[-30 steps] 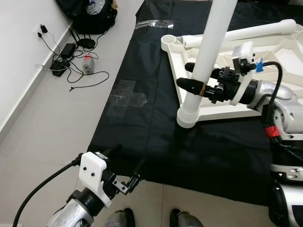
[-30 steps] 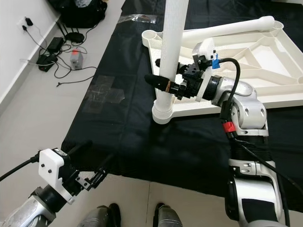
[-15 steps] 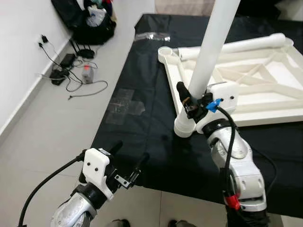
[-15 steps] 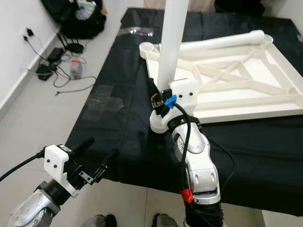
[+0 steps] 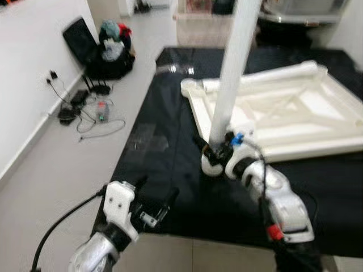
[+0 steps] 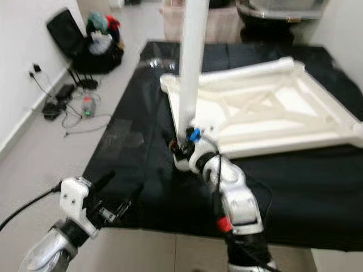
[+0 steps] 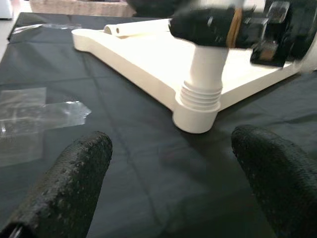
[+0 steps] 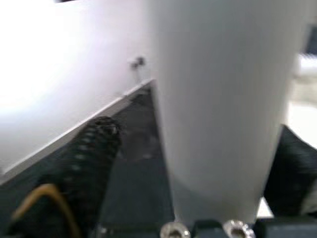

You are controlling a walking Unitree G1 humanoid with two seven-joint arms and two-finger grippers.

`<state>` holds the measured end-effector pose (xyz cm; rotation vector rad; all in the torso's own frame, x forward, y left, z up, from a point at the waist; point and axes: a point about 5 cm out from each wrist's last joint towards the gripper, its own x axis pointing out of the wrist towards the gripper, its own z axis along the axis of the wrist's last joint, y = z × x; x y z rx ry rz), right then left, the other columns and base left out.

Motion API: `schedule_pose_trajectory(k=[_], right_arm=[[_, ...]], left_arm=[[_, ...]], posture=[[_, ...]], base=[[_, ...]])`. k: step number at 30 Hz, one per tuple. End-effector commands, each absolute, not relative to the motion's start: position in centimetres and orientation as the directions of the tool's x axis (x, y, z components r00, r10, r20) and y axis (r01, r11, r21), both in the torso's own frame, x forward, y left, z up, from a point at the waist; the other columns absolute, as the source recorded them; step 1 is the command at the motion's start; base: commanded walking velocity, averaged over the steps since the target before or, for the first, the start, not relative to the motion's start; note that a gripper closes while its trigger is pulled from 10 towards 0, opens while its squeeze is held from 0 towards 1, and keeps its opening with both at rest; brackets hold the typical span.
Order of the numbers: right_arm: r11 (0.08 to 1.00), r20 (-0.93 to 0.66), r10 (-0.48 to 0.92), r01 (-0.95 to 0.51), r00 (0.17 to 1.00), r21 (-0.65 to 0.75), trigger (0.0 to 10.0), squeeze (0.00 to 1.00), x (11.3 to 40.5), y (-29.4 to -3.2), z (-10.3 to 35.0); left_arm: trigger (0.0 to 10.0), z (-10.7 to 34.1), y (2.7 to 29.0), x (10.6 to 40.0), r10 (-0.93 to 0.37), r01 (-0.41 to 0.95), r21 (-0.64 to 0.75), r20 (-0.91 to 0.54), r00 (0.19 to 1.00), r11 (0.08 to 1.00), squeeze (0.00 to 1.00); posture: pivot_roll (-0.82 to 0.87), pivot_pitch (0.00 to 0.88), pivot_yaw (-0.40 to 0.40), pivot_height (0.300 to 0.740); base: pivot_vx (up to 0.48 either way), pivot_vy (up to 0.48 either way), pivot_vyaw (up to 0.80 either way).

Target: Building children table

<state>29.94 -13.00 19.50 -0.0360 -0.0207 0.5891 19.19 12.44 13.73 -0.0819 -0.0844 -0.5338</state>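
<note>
1. Has swung the right gripper [image 5: 212,152] since a second ago from the right side of the upright leg [image 5: 229,85] round to its near side, and grips lower now, close above the ribbed collar. Sees it all from farther back too, so part of the shift belongs to the camera.
2. Pinches the leg between the right fingers [image 8: 94,153], one on each side of the white tube.
3. Holds the left gripper [image 5: 156,190] low over the near edge of the black mat [image 5: 164,147], fingers [image 7: 74,183] spread wide and clasping nothing, aimed at the corner socket [image 7: 195,116].
4. Looks to be mid-way through screwing this leg into the socket of the upturned tabletop frame [image 5: 340,144], which lies flat on the mat on the table.
5. Calls next, most likely, for letting go, turning the wrist back, gripping again and twisting further until the collar seats. Could also use the left gripper to steady the frame.
6. Keeps the leg's long axis vertical, foot end pointing up past the top of the head views, threaded end down in the socket.
7. Leaves a second leg [image 5: 272,76] lying along the frame's far edge, long axis roughly level, not yet fitted.
</note>
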Motion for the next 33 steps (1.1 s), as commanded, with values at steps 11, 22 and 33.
schedule_pose_trajectory(k=[11, 22, 33], right_arm=[[0.647, 0.1, 0.761, -0.741, 0.64, -0.181, 10.0, 0.0, 32.4, -16.5, 24.8], [0.764, 0.148, 0.645, -0.625, 0.75, -0.162, 0.0, 0.0, 34.0, -16.4, 26.4], [0.979, -0.068, 0.157, -0.164, 0.985, -0.118, 0.0, 0.0, 28.4, -10.7, 16.8]], left_arm=[[10.0, 14.0, 12.5, 18.0, -0.509, 0.514, -0.042, 0.092, 0.856, 0.857, 0.0], [10.0, 15.1, 12.7, 17.6, -0.496, 0.501, -0.034, 0.108, 0.862, 0.865, 0.0], [10.0, 14.1, 12.4, 19.4, -0.495, 0.5, -0.029, 0.103, 0.863, 0.866, 0.0]], posture=[[0.01, 0.155, 0.01, 0.74], [0.01, 0.233, -0.019, 0.74], [-0.04, 0.126, -0.012, 0.74]], base=[[0.0, 0.0, 0.0], [0.0, 0.0, 0.0], [0.0, 0.0, 0.0]])
